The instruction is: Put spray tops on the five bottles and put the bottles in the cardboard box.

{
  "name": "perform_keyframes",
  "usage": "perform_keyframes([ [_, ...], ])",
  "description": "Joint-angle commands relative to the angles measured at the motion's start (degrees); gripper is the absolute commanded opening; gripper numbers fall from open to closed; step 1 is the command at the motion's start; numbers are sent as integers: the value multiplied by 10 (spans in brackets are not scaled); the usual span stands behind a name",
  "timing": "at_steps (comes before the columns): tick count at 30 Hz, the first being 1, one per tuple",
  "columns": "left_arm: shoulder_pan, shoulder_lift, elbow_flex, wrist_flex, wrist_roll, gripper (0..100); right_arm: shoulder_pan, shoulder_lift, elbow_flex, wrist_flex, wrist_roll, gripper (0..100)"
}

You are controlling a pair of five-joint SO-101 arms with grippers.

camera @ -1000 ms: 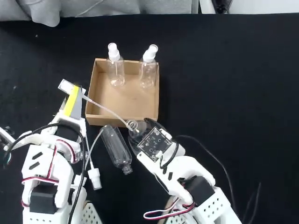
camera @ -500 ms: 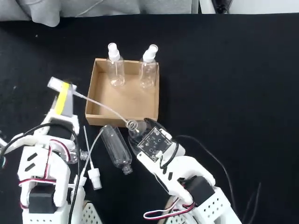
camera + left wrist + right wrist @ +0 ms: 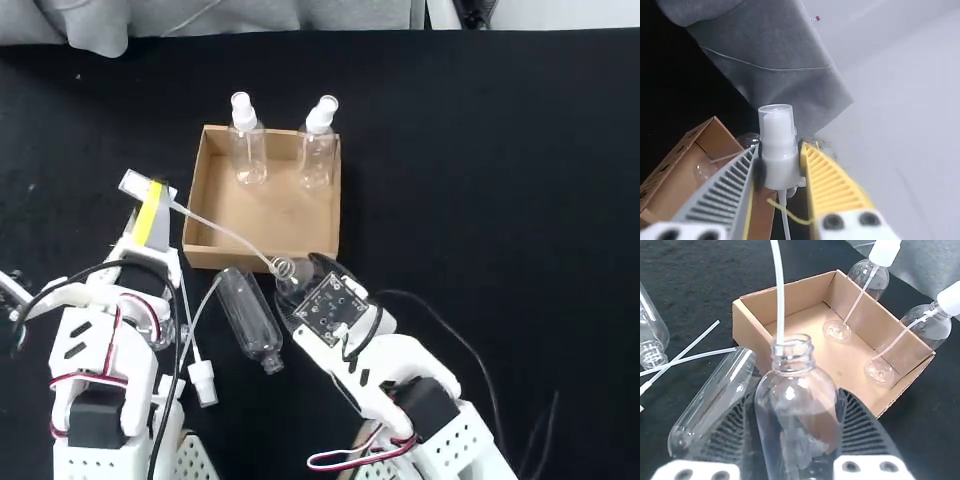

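High view counts five bottles: first capped bottle [image 3: 247, 152] and second capped bottle [image 3: 317, 155] stand in the cardboard box [image 3: 275, 215] at its far wall. An open bottle [image 3: 249, 320] lies on the tabletop [image 3: 480, 180] just outside the near wall, and another bottle [image 3: 165, 332] is half hidden by the left arm. The right gripper [image 3: 796, 399] has its jaws clamped on the fifth bottle [image 3: 796, 420]. The left gripper [image 3: 779, 150] has its jaws pinching one spray top [image 3: 776, 132], whose tube runs into that bottle's neck. Two loose spray tops lie nearby.
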Motion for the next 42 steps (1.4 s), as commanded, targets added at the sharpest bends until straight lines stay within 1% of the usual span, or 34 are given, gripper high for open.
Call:
perform_keyframes([
  [1, 35, -5, -7, -8, -12, 30, -7, -10, -3, -20, 1, 92],
  [6, 51, -5, 6, -9, -34, 30, -5, -10, -3, -20, 1, 92],
  [10, 76, -5, 7, -7, -54, 30, -5, -10, -3, -20, 1, 92],
  [18, 129, -5, 7, 29, -82, 30, -5, -10, -3, -20, 0, 92],
  [20, 142, -5, 7, 37, -83, 30, -5, -10, -4, -20, -19, 92],
  [24, 148, -5, 7, 40, -83, 30, -7, -10, -5, -20, -62, 92],
  [33, 152, -5, 7, 40, -87, 30, -8, -10, -5, -21, -63, 92],
  [38, 196, -5, 36, 37, -130, 30, -9, -10, -5, -21, -63, 92],
  [42, 204, -5, 36, 39, -135, 30, -18, -10, -6, -21, -63, 92],
])
